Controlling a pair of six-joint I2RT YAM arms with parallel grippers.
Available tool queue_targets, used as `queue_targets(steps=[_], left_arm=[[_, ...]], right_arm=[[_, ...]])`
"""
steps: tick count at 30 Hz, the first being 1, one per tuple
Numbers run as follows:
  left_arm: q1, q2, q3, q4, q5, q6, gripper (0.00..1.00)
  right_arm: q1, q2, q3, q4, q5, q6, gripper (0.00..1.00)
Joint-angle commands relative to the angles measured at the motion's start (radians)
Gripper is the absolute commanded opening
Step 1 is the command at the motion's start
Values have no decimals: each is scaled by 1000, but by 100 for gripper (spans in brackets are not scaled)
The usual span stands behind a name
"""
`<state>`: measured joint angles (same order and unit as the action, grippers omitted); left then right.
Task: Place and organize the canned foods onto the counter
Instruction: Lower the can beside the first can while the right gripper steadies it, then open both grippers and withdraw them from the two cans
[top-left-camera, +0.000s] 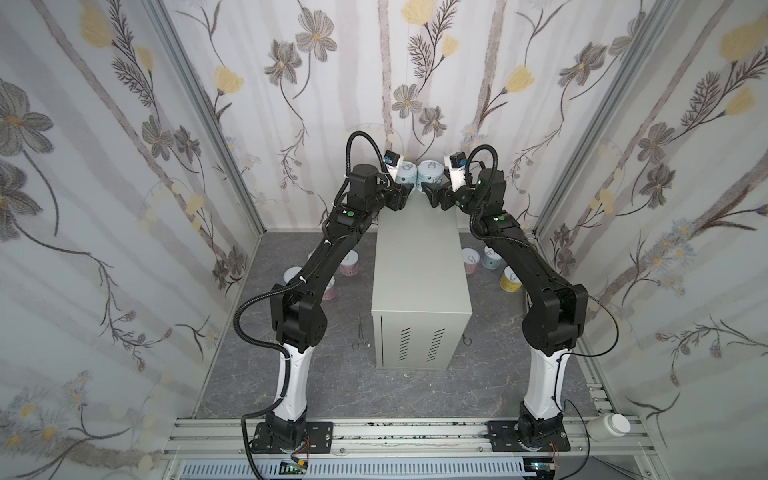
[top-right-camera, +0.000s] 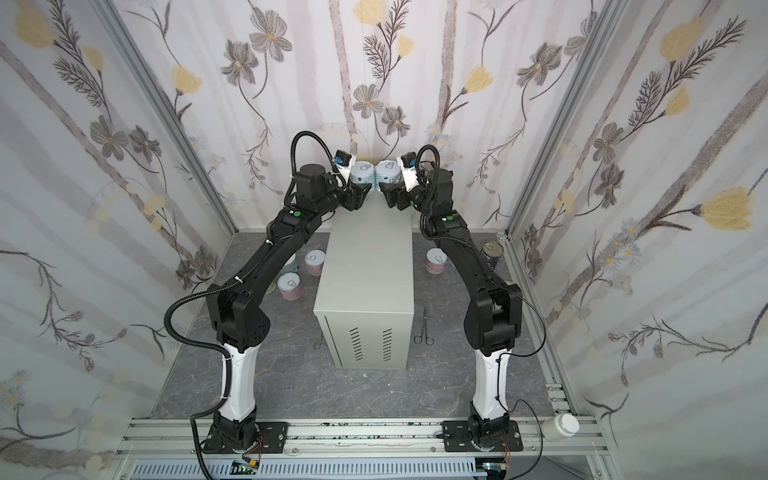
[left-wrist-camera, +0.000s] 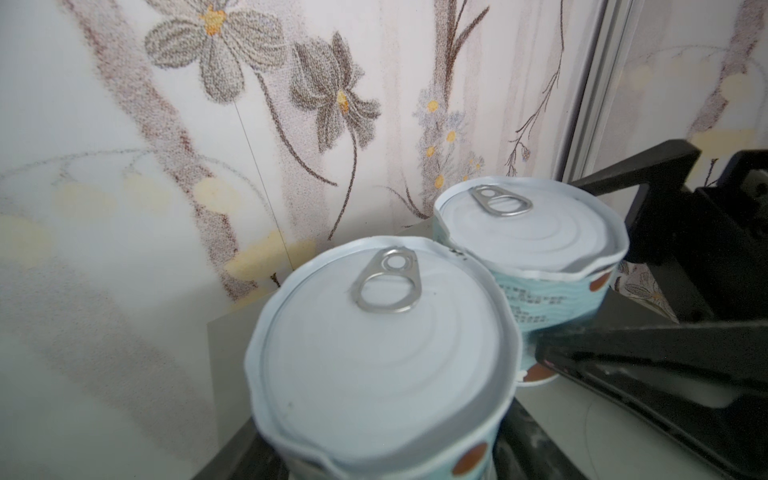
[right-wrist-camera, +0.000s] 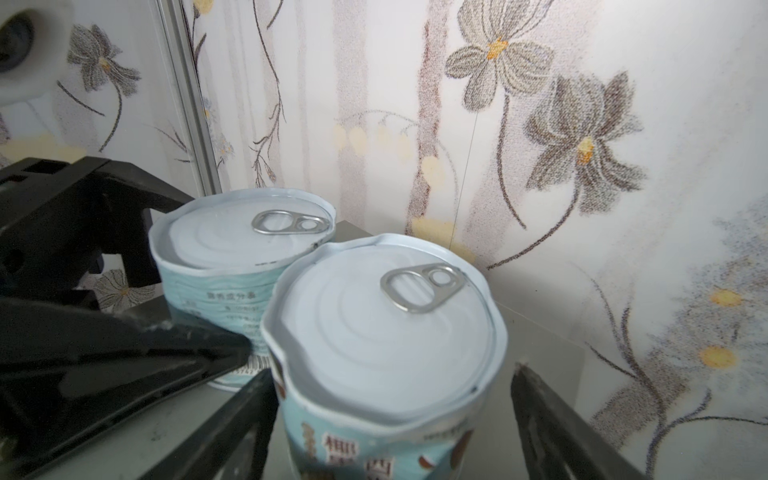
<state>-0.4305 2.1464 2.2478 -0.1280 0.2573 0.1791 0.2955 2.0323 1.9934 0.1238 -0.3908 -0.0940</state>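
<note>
Two light-blue cans with white pull-tab lids stand side by side, touching, at the far end of the counter (top-left-camera: 419, 257) (top-right-camera: 370, 257). In both top views the left can (top-left-camera: 405, 171) (top-right-camera: 361, 172) sits between the fingers of my left gripper (top-left-camera: 404, 186). The left wrist view shows this can (left-wrist-camera: 382, 353) pressed between the dark fingers. My right gripper (top-left-camera: 432, 192) (right-wrist-camera: 392, 399) stands around the right can (top-left-camera: 432, 173) (right-wrist-camera: 382, 340). One finger is against the can and a gap shows at the other finger (right-wrist-camera: 540, 415).
More cans stand on the floor beside the counter: pink ones (top-left-camera: 349, 264) (top-left-camera: 328, 291) on the left; a pink (top-left-camera: 469, 259), a blue (top-left-camera: 492, 257), a yellow (top-left-camera: 511, 280) and a dark-blue can (top-right-camera: 492, 253) on the right. Scissors (top-right-camera: 424, 332) lie near the front. A white bottle (top-left-camera: 609, 426) lies on the rail.
</note>
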Motion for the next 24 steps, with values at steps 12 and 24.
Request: queue_targets(steps=[12,24], left_arm=[[-2,0,6,-73,14,9,73],[-2,-15,7,-91,4,7,78]], right_arm=[[8,19,25,15,-22,-8,86],[8,15,25,14,-17,-11,84]])
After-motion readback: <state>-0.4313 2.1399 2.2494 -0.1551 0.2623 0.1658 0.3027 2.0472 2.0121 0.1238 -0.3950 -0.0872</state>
